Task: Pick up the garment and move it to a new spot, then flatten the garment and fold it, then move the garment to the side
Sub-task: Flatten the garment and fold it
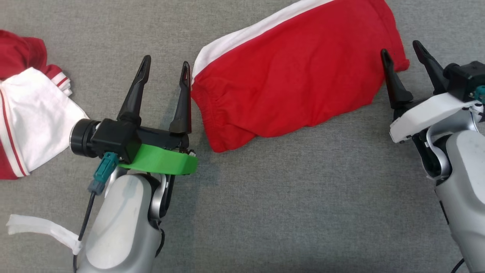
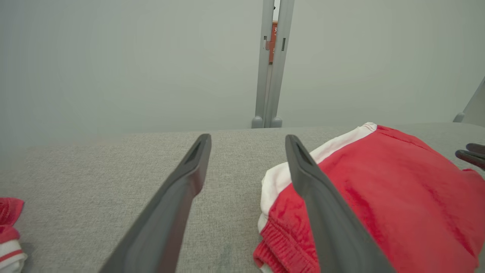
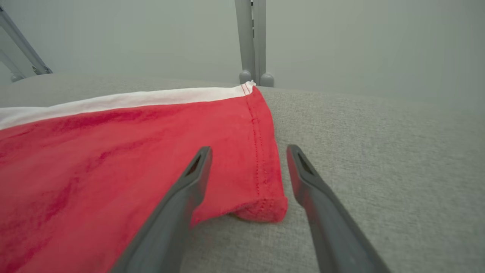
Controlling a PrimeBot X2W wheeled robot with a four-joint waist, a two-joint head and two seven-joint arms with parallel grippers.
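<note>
1. The garment (image 1: pixel 299 76), red shorts with a white side stripe, lies on the grey cloth-covered bench (image 1: pixel 284 189), angled across the upper middle of the head view.
2. It looks flat and fairly smooth, seemingly doubled leg over leg. By that, I judge that the relocating and flattening are done and the folding is at least partly done.
3. The left end effector (image 1: pixel 166 62) stands wide and holds nothing, just beside the elastic waistband (image 1: pixel 216 102).
4. The right end effector (image 1: pixel 401 47) is also spread wide and empty. Its fingers straddle the hem corner (image 3: pixel 261 151), and I cannot tell whether they touch it.
5. Probably left to do are any last fold and moving the shorts aside.
6. Another red-and-white garment (image 1: pixel 34 110) lies well apart, at the left.
</note>
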